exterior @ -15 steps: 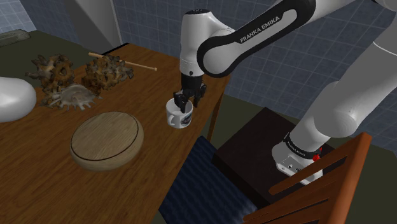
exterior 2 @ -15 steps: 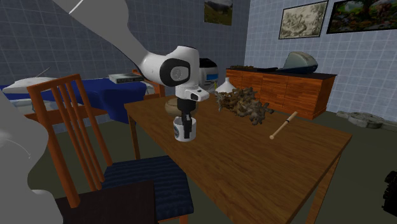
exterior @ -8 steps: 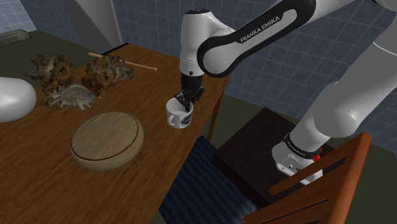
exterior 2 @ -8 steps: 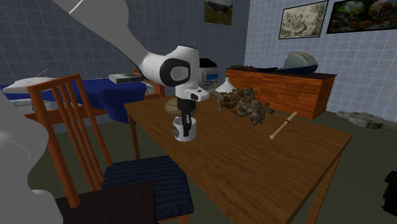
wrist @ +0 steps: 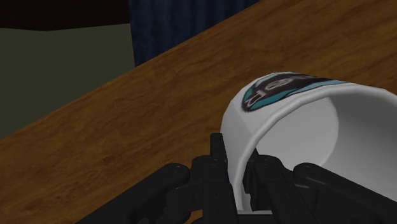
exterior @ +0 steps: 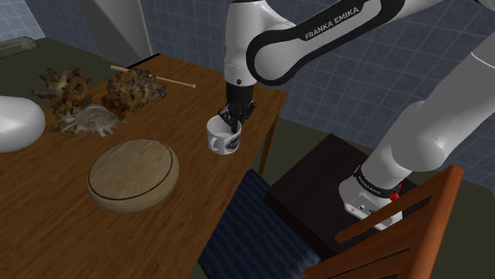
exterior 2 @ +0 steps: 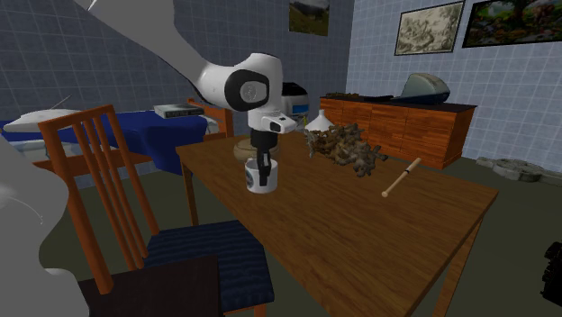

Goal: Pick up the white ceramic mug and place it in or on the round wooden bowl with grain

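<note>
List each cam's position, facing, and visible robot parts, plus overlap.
Shoulder view: off to the side, across the chair from the stand, looking down over the table; shows the arm, its pincer clasping the mug, bowl further left.
Second exterior view: low, near the stand, facing along the table; arm links loom at left, chair in front.
Wrist view: mounted at the wrist, looking along the fingers onto the mug's rim and table edge.
Shared: all three show mug and table; both exterior views show stand and chair.
</note>
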Available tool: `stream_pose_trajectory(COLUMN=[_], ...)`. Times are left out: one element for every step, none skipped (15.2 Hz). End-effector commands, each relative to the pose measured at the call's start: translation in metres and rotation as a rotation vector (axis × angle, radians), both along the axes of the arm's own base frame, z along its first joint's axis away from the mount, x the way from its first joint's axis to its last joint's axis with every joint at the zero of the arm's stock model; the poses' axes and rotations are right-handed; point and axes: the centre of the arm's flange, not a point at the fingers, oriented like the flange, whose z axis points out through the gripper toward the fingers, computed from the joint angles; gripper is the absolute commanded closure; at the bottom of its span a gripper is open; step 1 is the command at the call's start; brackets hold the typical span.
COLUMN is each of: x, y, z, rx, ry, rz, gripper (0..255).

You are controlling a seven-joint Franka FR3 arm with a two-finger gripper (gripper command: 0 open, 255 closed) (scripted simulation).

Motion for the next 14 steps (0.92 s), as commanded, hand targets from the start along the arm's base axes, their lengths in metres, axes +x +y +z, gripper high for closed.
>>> stream_pose_trajectory(x=[0.0,0.0,0.0,0.0,0.0,0.0,0.0,0.0,0.0,0.0,0.0,0.0,0.0,0.0], y=[0.001,0.001,0.001,0.001,0.001,0.001,0.001,0.001,0.001,0.001,0.001,0.001,0.001,0.001], z=[0.011,0.016,0.021,0.027,0.032,0.037,0.043,0.048,0.053,0.058,0.064,0.069,0.074,0.08], rx=[0.0,0.0,0.0,0.0,0.0,0.0,0.0,0.0,0.0,0.0,0.0,0.0,0.0,0.0], ry=[0.0,0.0,0.0,0.0,0.0,0.0,0.0,0.0,0.0,0.0,0.0,0.0,0.0,0.0], rz=[0.0,0.0,0.0,0.0,0.0,0.0,0.0,0.0,0.0,0.0,0.0,0.0,0.0,0.0], gripper=[255,255,255,255,255,255,255,255,255,255,255,255,255,255])
